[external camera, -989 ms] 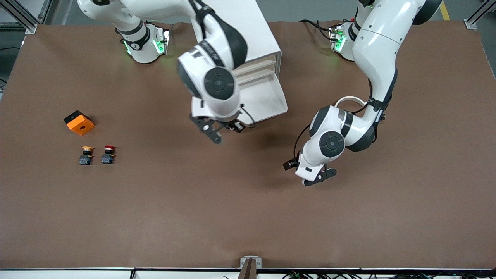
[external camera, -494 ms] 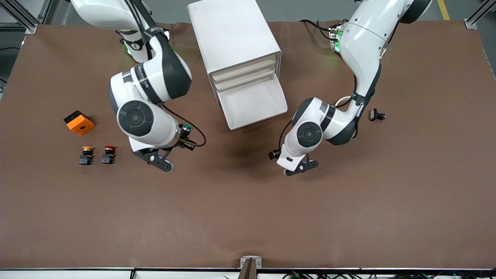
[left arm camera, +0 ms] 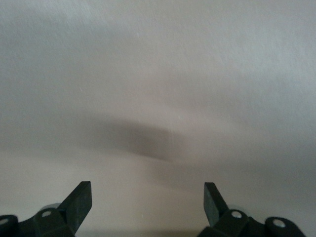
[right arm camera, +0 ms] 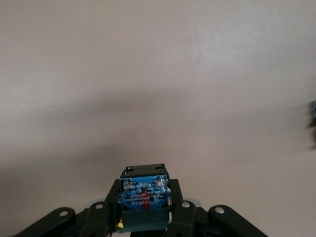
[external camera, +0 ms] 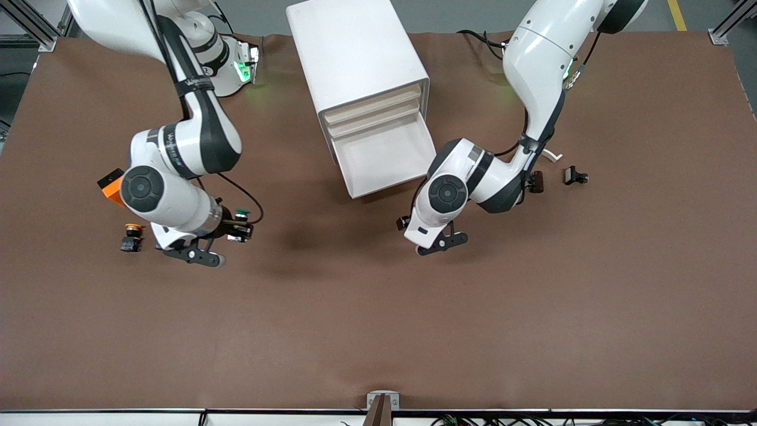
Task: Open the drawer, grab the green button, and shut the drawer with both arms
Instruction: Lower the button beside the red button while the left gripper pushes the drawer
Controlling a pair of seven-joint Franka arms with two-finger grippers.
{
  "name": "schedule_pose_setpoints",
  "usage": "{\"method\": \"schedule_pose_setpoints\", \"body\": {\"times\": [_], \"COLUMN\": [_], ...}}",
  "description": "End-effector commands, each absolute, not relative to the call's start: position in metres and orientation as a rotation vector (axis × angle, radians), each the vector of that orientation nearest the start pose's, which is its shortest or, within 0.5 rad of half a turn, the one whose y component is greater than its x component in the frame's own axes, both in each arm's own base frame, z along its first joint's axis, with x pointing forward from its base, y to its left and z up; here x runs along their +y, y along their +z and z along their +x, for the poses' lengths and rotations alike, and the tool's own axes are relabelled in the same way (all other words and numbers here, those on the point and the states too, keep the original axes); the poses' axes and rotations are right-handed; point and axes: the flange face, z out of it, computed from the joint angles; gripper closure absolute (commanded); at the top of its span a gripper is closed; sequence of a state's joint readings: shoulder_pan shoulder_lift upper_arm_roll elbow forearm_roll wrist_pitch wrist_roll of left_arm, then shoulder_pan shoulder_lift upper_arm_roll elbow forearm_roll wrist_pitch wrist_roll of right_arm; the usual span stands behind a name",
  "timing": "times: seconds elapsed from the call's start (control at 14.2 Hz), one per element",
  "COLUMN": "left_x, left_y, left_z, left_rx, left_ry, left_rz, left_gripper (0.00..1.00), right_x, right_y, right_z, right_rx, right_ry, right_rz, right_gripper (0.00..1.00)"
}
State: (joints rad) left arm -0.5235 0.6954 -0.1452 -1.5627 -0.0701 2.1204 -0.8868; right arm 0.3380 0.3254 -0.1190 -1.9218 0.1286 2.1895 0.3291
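Front view: over the last second the right arm has swung away from the drawer unit [external camera: 361, 89] toward its own end of the worktop [external camera: 378, 331], and the right pincer [external camera: 232, 228] now hangs over the brown surface just beside the red-capped button and the yellow-capped button [external camera: 131, 235]. It is clamped on the green-capped button [external camera: 241, 213] — the right wrist view shows the blue underside of the button's base pinched between the fingers [right arm camera: 108, 217]. The bottom drawer [external camera: 384, 157] stands pulled out and looks empty, so the taking step reads as done. The left arm has drifted in from its end of the worktop; the left pincer [external camera: 440, 242] is spread wide with nothing in it, over bare worktop just nearer the camera than the drawer front. That placement suggests it is lining up to push the drawer shut — the one step left besides setting the button down.
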Motion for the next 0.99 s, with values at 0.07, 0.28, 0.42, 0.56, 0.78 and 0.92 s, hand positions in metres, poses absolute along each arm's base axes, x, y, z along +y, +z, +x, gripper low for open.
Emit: {"method": "schedule_pose_setpoints", "body": {"times": [0.07,0.28,0.42,0.56,0.78,0.92], "left_x": [-0.432,-0.443,-0.452,-0.461,-0.468,-0.475], "left_y": [0.248,0.247,0.247,0.245,0.244,0.244], "left_z": [0.529,0.516,0.507,0.495,0.485,0.477], "left_rx": [-0.461,-0.457,-0.454,-0.439,-0.420,-0.425], "left_ry": [0.321,0.327,0.327,0.341,0.369,0.378], "left_rz": [-3.093,-3.085,-3.082,-3.067,-3.052,-3.048], "left_gripper": [0.00,0.00,0.00,0.00,0.00,0.00], "right_x": [0.119,0.109,0.105,0.075,0.033,-0.008], "right_y": [0.307,0.296,0.289,0.288,0.290,0.289], "right_z": [0.558,0.540,0.530,0.535,0.541,0.547], "right_rx": [0.175,0.195,0.194,0.129,0.068,0.051], "right_ry": [0.084,0.066,0.060,0.054,0.004,-0.058], "right_rz": [-3.087,-3.085,-3.085,-3.086,-3.085,-3.088], "right_gripper": [1.00,1.00,1.00,1.00,1.00,1.00]}}
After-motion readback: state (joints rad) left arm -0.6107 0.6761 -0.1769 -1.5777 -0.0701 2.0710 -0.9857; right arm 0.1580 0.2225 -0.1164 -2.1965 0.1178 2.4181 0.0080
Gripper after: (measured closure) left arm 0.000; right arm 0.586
